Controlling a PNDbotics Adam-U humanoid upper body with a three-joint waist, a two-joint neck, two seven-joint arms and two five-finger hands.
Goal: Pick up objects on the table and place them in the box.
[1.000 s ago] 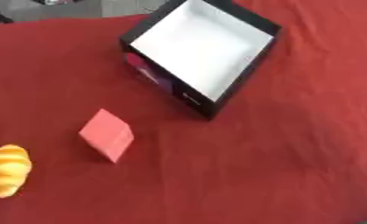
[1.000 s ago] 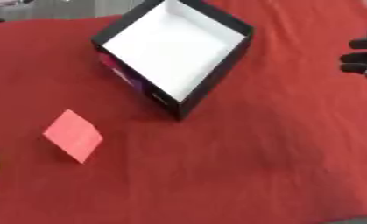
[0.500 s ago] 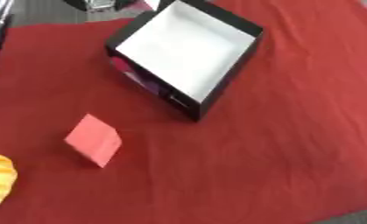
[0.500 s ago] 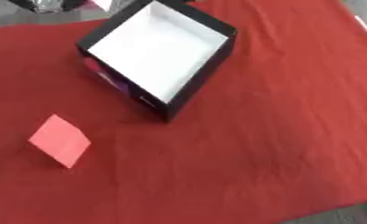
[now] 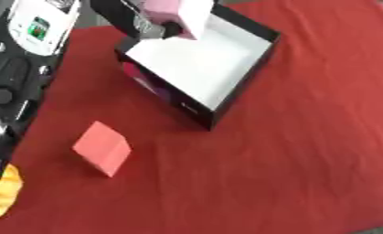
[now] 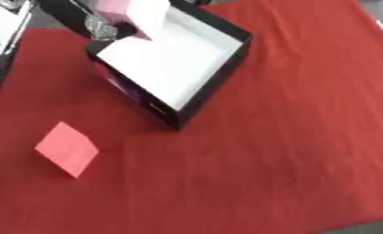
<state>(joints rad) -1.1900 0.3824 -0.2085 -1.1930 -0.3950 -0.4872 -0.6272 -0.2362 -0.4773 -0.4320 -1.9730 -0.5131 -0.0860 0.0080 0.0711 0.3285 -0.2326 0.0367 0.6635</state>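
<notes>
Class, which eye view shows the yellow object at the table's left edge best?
The left eye view: the yellow object shows at the lower left edge, partly cut off. The right eye view shows nothing of it; its frame ends short of that spot.

A red cloth point(image 6: 290, 137), lightly creased, covers the tabletop. Over its left side reaches my own left arm, black and white with a small green panel. Lighting is even.

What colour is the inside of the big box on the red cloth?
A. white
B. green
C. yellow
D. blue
A: the open black-walled box shows a plain white floor and inner walls, lying on the red cloth.
</notes>
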